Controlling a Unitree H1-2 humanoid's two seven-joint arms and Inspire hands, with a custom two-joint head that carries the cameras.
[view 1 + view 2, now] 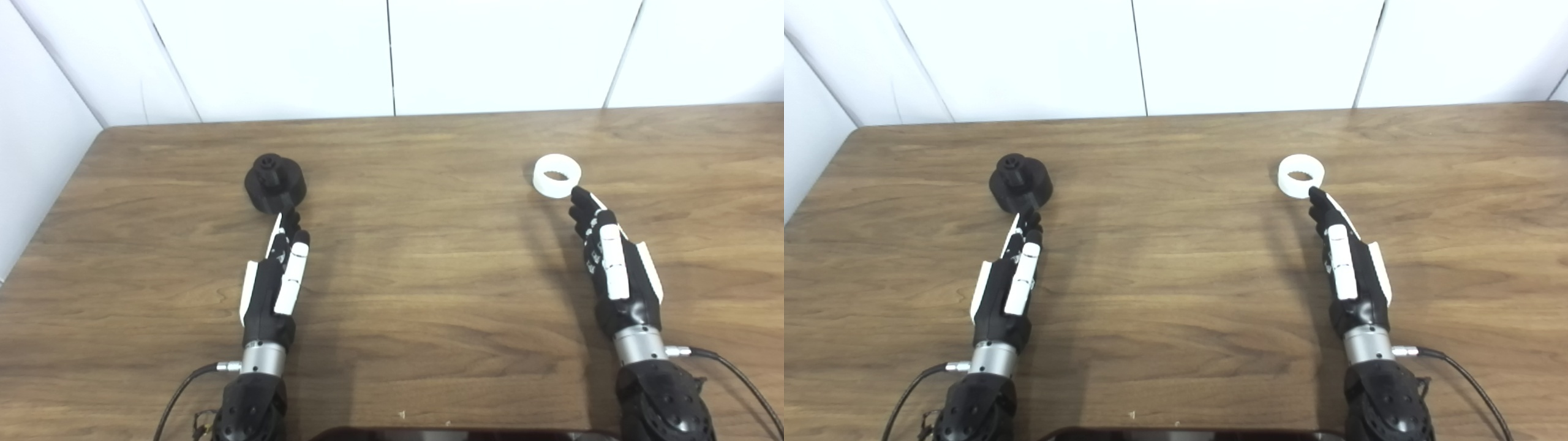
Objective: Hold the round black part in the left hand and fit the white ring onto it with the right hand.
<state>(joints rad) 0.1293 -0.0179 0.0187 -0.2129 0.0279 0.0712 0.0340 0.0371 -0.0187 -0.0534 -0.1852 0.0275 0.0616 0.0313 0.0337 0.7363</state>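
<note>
Wooden table [429, 275]: black part [275, 182] sits far left, white ring [556, 176] far right. Left hand [274, 285] and right hand [615, 269] hover on edge above the table, fingers straight together, tips nearly touching each piece, holding nothing.

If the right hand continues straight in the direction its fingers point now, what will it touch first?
Most likely the white ring: the right hand points at it, fingertips at its near edge. Contact is unclear.

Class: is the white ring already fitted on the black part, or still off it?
Off. The ring lies flat on the table by the right robot hand, far from the black part.
</note>
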